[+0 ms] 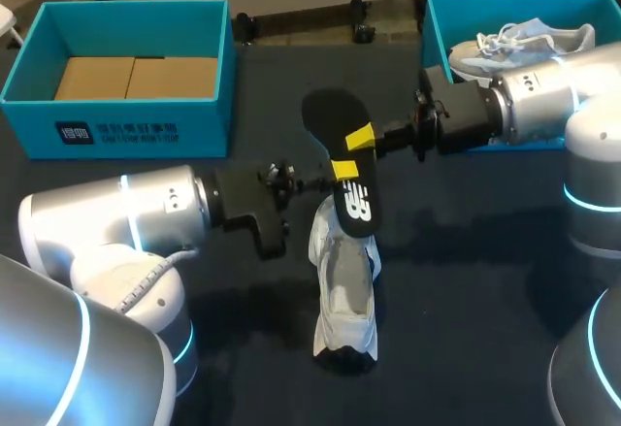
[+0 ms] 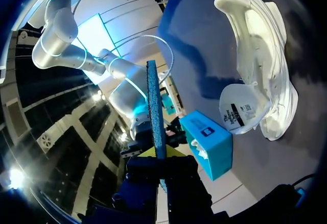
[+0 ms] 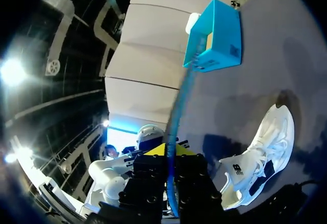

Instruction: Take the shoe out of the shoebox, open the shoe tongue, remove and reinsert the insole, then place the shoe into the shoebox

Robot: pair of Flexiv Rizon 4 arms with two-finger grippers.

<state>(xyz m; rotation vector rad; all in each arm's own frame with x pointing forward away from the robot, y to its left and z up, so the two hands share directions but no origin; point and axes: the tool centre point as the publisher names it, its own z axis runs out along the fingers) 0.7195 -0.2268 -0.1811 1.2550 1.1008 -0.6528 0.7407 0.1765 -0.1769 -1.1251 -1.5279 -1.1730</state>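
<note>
A black insole [image 1: 342, 149] hangs in the air above the middle of the table, held from both sides. My left gripper [image 1: 345, 168] is shut on its lower part and my right gripper [image 1: 360, 137] is shut on its middle. Under it, a white shoe [image 1: 344, 285] lies on the dark table with its tongue pulled open. The left wrist view shows the insole [image 2: 155, 112] edge-on between the fingers of the left gripper [image 2: 161, 152], with the shoe [image 2: 260, 76] beyond. In the right wrist view the insole [image 3: 176, 122] stands in the right gripper [image 3: 171, 150], next to the shoe [image 3: 258, 157].
A blue shoebox [image 1: 136, 120] with cardboard pieces inside stands at the back left. A second blue shoebox [image 1: 437, 18] at the back right holds another light shoe [image 1: 519, 43], partly hidden by my right arm.
</note>
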